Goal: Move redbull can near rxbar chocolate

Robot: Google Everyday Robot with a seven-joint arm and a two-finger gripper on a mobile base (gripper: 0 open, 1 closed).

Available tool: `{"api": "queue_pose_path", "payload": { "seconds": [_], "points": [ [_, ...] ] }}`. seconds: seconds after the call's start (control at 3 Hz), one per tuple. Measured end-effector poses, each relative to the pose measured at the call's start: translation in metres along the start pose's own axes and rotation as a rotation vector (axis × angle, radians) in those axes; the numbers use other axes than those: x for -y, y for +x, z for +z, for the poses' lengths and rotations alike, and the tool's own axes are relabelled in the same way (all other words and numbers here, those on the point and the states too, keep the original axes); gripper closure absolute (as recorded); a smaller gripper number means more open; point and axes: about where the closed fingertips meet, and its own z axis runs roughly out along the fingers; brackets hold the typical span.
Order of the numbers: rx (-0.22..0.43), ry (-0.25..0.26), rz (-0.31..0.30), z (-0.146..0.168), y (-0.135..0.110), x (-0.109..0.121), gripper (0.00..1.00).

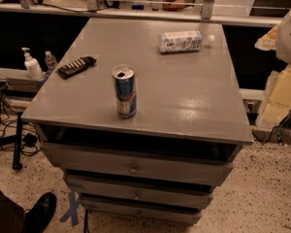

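Note:
The redbull can (124, 91) stands upright near the front middle of the grey cabinet top (184, 96); it is blue and silver with an opened silver top. The rxbar chocolate (76, 66), a flat black bar with a row of pale marks, lies near the left edge of the top, behind and to the left of the can. The two are well apart. My gripper is in view, open, at the right edge, away from the can.
A clear plastic bottle with a white label (183, 41) lies on its side at the back right of the top. Drawers (133, 168) are below the front edge. A pump bottle (31, 64) stands on a ledge to the left. A shoe (39, 212) is on the floor at bottom left.

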Motion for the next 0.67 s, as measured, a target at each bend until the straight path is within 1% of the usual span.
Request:
{"api": "queue_pose_path", "payload": {
  "seconds": [0.33, 0.67],
  "points": [
    [0.000, 0.000, 0.000, 0.0000, 0.0000, 0.0000, 0.00],
    [0.021, 0.006, 0.006, 0.0018, -0.0029, 0.0001, 0.00]
  ]
}}
